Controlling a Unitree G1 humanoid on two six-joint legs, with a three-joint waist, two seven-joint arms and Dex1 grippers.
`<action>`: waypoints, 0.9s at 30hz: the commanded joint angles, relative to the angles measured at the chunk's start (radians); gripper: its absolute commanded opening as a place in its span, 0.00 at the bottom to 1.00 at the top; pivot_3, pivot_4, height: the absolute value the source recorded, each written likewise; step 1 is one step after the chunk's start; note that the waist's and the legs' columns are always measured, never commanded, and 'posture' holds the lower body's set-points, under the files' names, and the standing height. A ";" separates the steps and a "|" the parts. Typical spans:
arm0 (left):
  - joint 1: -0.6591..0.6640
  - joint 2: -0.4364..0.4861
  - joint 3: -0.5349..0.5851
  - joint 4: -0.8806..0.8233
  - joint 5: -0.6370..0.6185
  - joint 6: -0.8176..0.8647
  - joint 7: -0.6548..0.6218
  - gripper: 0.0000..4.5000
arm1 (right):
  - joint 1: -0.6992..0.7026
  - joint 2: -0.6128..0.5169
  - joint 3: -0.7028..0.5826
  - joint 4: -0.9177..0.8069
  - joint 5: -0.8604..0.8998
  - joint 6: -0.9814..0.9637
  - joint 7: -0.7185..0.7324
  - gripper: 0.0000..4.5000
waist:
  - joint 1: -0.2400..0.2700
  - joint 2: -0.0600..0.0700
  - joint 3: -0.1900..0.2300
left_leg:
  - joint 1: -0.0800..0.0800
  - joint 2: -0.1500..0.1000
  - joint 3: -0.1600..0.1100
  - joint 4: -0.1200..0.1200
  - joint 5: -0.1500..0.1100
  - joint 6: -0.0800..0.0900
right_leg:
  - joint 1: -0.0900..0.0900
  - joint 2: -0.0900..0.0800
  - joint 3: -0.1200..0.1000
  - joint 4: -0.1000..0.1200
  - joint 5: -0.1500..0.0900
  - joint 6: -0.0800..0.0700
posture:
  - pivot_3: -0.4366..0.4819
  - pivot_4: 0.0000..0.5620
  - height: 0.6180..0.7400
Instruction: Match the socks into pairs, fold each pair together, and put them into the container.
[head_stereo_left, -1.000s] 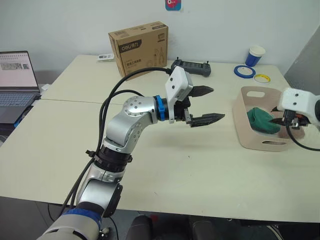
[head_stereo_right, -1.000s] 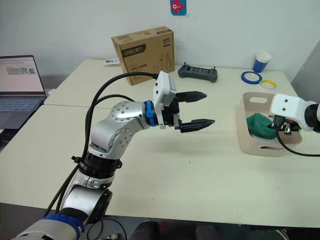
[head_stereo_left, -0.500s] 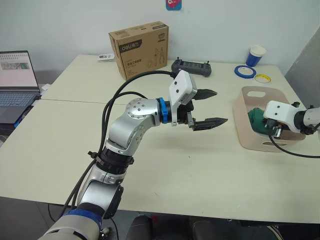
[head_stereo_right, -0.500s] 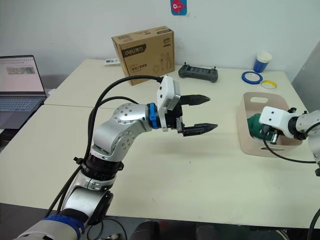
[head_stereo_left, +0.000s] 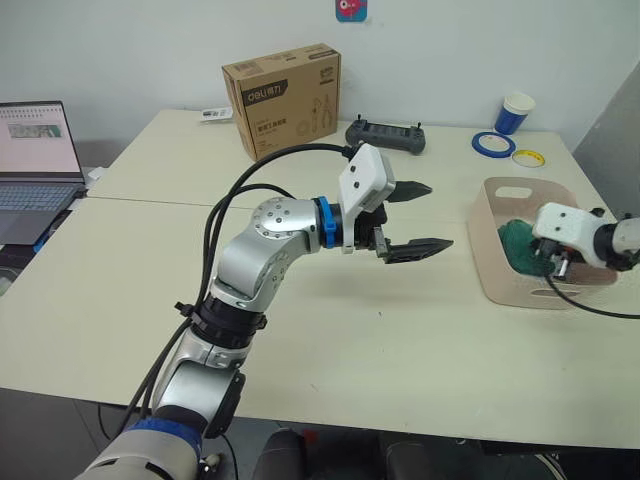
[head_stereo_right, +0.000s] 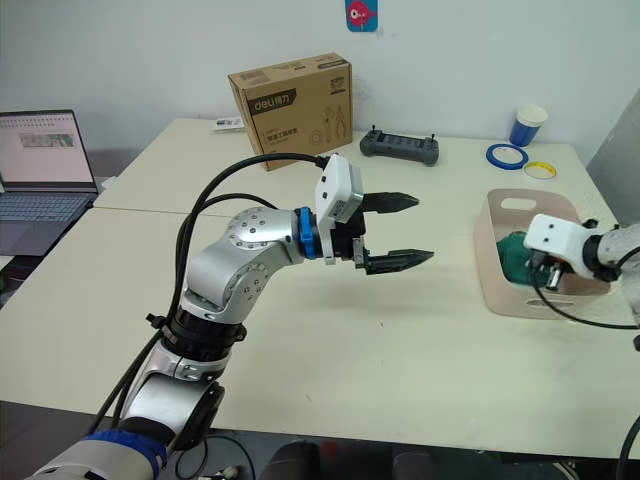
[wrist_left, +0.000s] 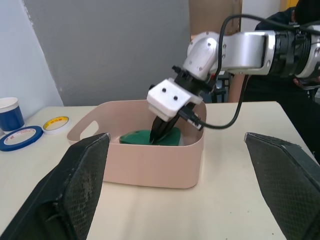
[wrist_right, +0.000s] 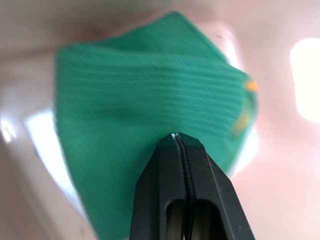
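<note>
Inside pale pink container (head_stereo_left: 500, 283), far right of tabletop (head_stereo_left: 140, 290): folded dark green pair (wrist_right: 145, 100), ribbed knit, yellow cuff mark. Right claw (wrist_left: 161, 134) pressed together, tips at the sock; pinching or not, cannot tell. Left claw (head_stereo_left: 420, 217) spread, empty, above mid-tabletop. Judgement: final deposit step; next, lift right claw out of smooth rounded plastic basin.

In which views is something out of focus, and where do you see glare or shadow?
Right wrist view: the green sock and the container are soft, with bright glare at a handle cutout. Left wrist view: the left gripper's fingers are near and soft. Left eye view: the left gripper casts a faint shadow on the table.
</note>
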 joint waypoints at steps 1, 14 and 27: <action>-0.004 0.026 0.026 -0.019 0.000 -0.010 -0.008 1.00 | -0.074 -0.044 -0.064 -0.076 0.039 0.047 0.050 0.01 | -0.001 0.000 0.000 | 0.000 0.000 0.000 0.000 0.000 0.000 | 0.000 0.000 0.000 0.000 0.000 0.000 | 0.48 0.27 1.00; 0.246 0.230 0.222 -0.025 0.030 -0.077 0.085 1.00 | -0.059 0.330 -0.251 -0.593 0.386 0.539 -0.141 0.70 | -0.028 0.001 -0.001 | 0.007 0.003 -0.001 0.000 0.000 0.000 | 0.001 0.003 0.001 0.012 0.000 0.000 | 0.48 0.27 1.00; 0.766 0.074 0.366 -0.160 0.176 -0.201 0.507 1.00 | 0.530 0.828 -0.116 -0.755 0.210 0.193 -0.658 1.00 | 0.004 -0.006 -0.011 | 0.001 0.001 -0.001 -0.001 0.001 -0.001 | -0.003 -0.001 -0.001 0.010 -0.002 -0.001 | 0.48 0.27 1.00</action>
